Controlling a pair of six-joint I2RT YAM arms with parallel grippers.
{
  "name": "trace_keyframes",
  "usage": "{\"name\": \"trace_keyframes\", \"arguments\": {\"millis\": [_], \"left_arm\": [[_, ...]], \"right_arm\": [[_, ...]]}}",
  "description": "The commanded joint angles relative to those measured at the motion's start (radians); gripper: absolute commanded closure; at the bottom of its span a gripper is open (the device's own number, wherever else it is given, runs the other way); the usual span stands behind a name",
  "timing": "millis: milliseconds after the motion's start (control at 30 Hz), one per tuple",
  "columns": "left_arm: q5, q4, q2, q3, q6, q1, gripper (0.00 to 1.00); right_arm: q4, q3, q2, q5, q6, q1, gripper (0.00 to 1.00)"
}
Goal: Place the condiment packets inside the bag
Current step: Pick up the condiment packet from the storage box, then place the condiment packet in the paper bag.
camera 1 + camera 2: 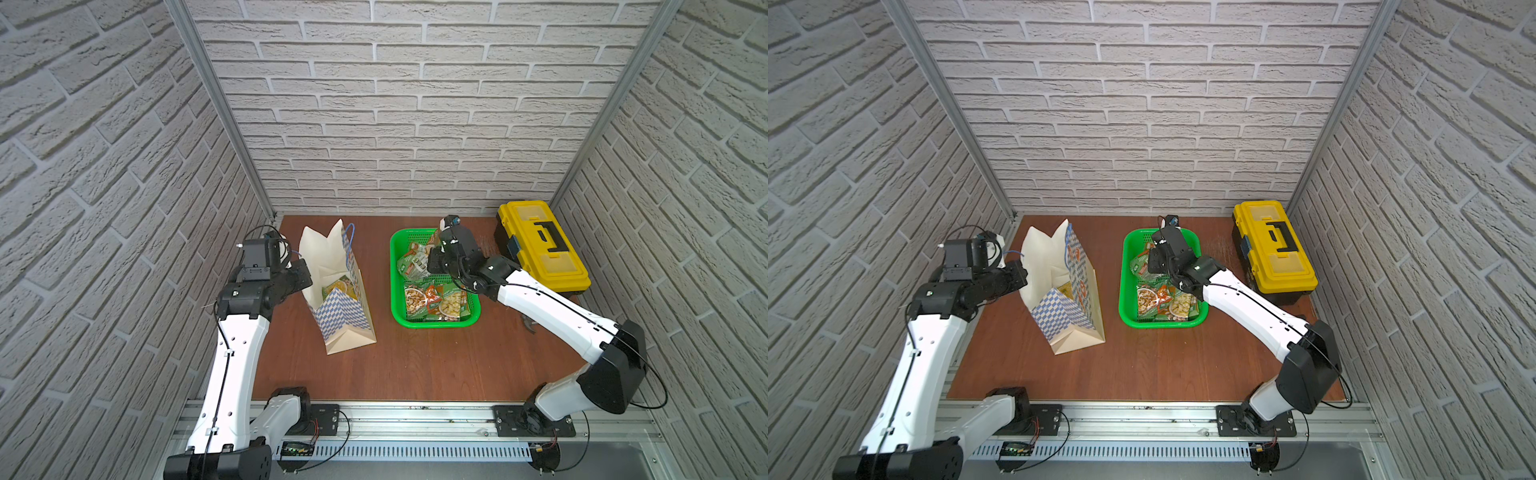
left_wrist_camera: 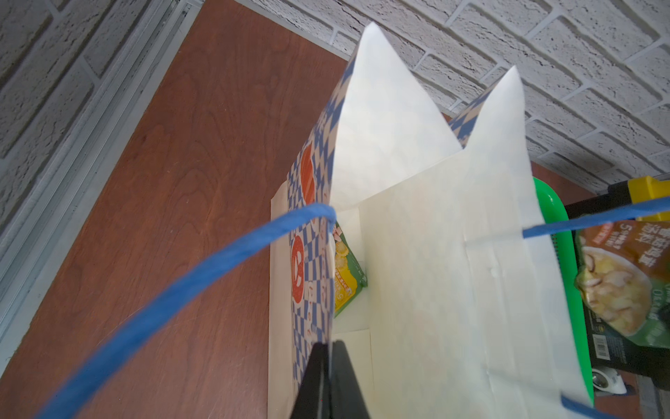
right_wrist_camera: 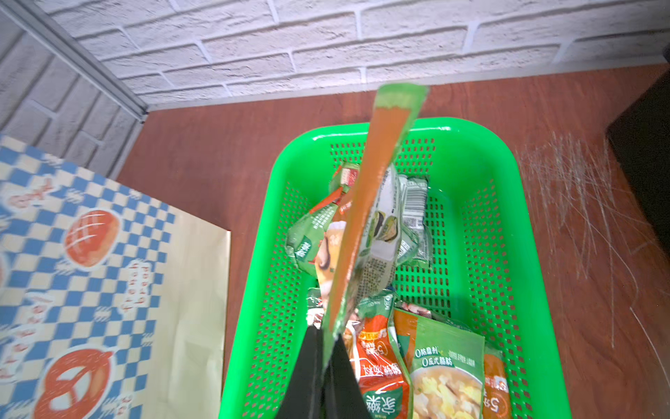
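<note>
**One packet bagged, one lifted, a heap to go**

Right hand [image 3: 328, 333]: closed on the corner of an orange-brown foil packet [image 3: 366, 203] with green ends, held edge-on above the green basket [image 3: 471, 132], right of centre on the table [image 1: 415, 365].

Left hand [image 2: 330, 348]: clamped on the left wall of the bag [image 2: 417, 254], keeping the mouth wide.

The bag stands left of the basket. It is thin creased paper, checked outside and plain white within. One bagged packet [image 2: 348, 275] lies at its bottom. Several crinkly, glossy loose packets [image 1: 436, 305] lie in the perforated plastic basket.

Early stage, I judge.
</note>
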Motion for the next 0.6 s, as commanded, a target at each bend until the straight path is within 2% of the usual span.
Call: {"name": "trace_keyframes", "arguments": {"millis": [0, 133, 367, 567], "left_arm": [[0.038, 0.038, 0.004, 0.045, -0.008, 0.007, 1.00], [0.060, 0.052, 0.006, 0.057, -0.020, 0.008, 1.00], [0.117, 0.084, 0.021, 0.070, -0.051, 0.008, 1.00], [0.152, 0.118, 0.020, 0.070, -0.076, 0.006, 1.00]], "right_arm": [[0.089, 0.004, -0.060, -0.062, -0.047, 0.002, 0.97], [0.079, 0.008, -0.074, -0.111, -0.047, 0.002, 0.97], [0.155, 0.014, -0.130, -0.316, -0.025, 0.014, 0.97], [0.199, 0.072, -0.180, -0.430, -0.031, 0.062, 0.97]]}}
